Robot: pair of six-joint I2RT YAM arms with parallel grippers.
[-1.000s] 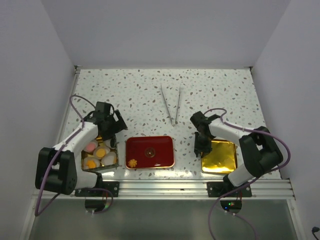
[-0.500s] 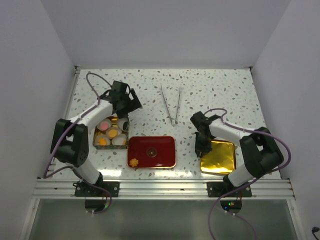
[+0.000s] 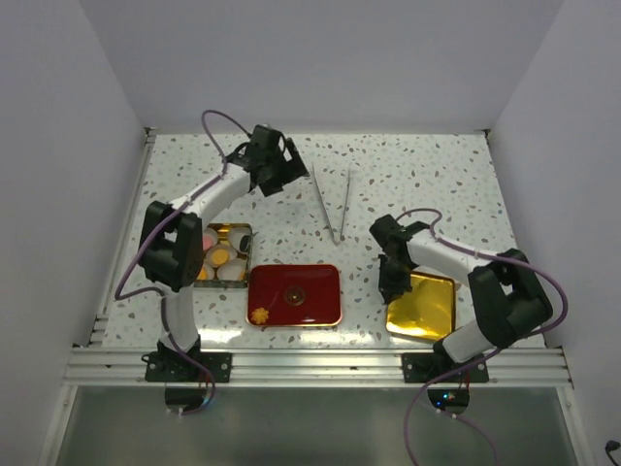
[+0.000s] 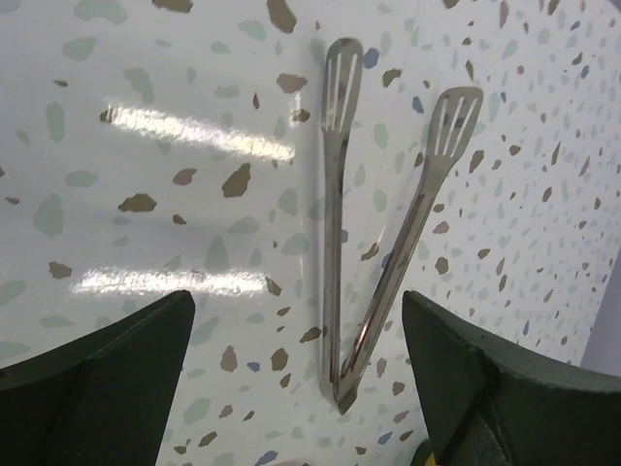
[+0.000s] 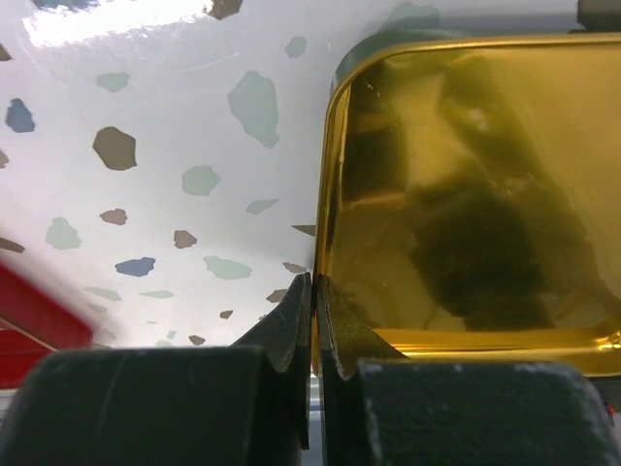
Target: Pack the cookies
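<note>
Near the left front of the bench [image 3: 437,175], cookies [image 3: 221,256] sat in a gold tin [image 3: 239,229], one flower-shaped cookie [image 3: 258,315] lay on a red tray [image 3: 315,282], the left end effector [image 4: 296,311] hung released over tongs [image 4: 334,223], and the right end effector [image 5: 312,291] was clenched on a gold lid [image 5: 330,175].

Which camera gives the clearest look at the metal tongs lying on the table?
The left wrist view: the tongs fill the frame, with both slotted tips and the joined end plain. The top external view shows them whole but small. The right wrist view does not show them.
</note>
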